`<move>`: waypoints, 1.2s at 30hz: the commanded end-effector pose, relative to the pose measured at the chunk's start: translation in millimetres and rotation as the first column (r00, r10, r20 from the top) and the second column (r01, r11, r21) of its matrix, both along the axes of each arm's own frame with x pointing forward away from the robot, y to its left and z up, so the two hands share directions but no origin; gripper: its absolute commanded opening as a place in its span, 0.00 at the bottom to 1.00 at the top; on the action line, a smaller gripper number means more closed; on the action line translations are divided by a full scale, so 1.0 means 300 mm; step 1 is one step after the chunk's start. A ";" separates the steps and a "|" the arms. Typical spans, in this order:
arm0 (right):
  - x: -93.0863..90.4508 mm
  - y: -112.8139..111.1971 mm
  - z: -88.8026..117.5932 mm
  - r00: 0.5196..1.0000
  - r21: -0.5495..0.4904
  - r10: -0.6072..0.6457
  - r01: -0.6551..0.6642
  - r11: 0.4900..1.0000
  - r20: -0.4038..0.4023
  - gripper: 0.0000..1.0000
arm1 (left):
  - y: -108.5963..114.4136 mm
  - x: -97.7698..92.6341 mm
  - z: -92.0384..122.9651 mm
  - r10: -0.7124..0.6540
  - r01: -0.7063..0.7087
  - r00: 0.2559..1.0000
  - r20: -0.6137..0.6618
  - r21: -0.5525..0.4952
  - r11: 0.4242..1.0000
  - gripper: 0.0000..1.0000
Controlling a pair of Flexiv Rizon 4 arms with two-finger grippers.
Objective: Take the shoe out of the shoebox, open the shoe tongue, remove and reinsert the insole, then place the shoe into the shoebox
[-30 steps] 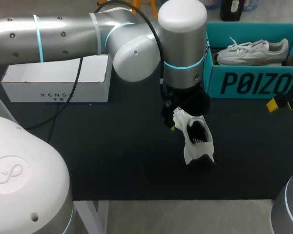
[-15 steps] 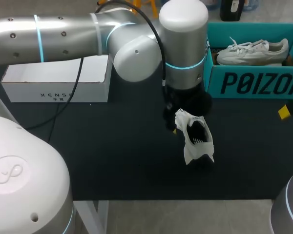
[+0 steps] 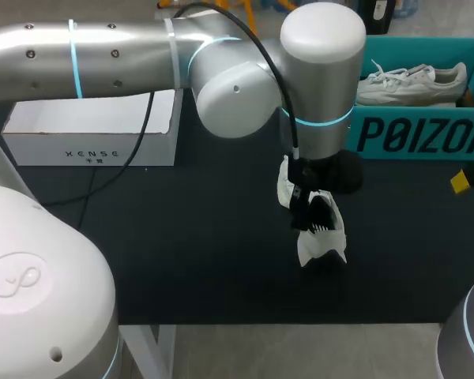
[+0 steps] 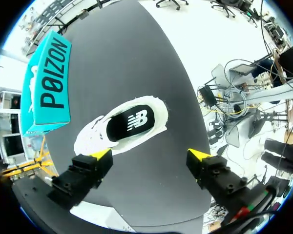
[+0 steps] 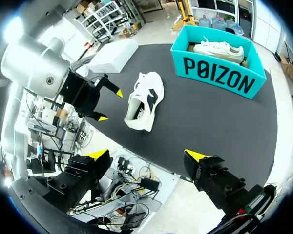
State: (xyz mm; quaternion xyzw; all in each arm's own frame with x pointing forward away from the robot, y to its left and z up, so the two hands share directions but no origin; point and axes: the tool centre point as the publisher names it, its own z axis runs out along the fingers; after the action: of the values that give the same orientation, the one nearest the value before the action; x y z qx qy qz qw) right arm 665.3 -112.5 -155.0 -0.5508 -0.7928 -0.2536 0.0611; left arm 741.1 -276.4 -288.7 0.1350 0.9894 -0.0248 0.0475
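1. Desk (image 3: 182,260): black top. A strip of it shows between the near edge and the shoe (image 3: 322,237).
2. Shoe: white, lying on the desk right of centre, outside the shoebox (image 3: 415,134) and apart from it. One end points to the near edge, and in the R wrist view it sits close to that edge. The opening faces up, with the dark insole (image 4: 132,122) visible inside.
3. L end effector (image 4: 150,154): above the shoe, approx. over its middle in the head view. Fingers are spread wide and hold nothing. In the L wrist view the shoe lies ahead, between the lines of the two tips, with no contact on either side. The R wrist view puts it beside the shoe, on the side away from the shoebox, with a gap between.
4. R end effector (image 5: 147,154): at the desk's right side, well apart from the shoe. Fingers are wide apart and hold nothing. The head view shows only one yellow tip, at the picture's right edge.
5. Room: a wide stretch of top runs from the shoe to the white box (image 3: 95,130) at far left.
6. Far right: the teal shoebox is open-topped, with a 2nd shoe (image 3: 411,79), white, inside. The L arm crosses in front of its left end.
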 end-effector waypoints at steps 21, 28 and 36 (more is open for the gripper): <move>0.002 0.003 -0.003 1.000 -0.003 -0.001 0.001 1.000 -0.001 1.00 | -0.150 -0.096 -0.182 0.201 -0.202 0.979 0.016 0.026 0.979 1.00; 0.002 0.003 -0.003 1.000 -0.003 -0.001 0.001 1.000 -0.001 1.00 | -0.158 -0.088 -0.218 0.221 -0.221 0.975 0.002 0.050 0.974 1.00; 0.002 0.003 -0.003 1.000 -0.003 -0.001 0.001 1.000 -0.001 1.00 | -0.180 -0.068 -0.246 0.215 -0.214 0.977 -0.010 0.056 0.975 1.00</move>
State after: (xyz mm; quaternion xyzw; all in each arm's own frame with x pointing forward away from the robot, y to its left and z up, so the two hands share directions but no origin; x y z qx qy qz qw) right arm 664.9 -112.5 -154.9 -0.5509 -0.7927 -0.2539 0.0607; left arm 719.2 -324.4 -359.1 0.0283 0.9988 0.0012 0.0401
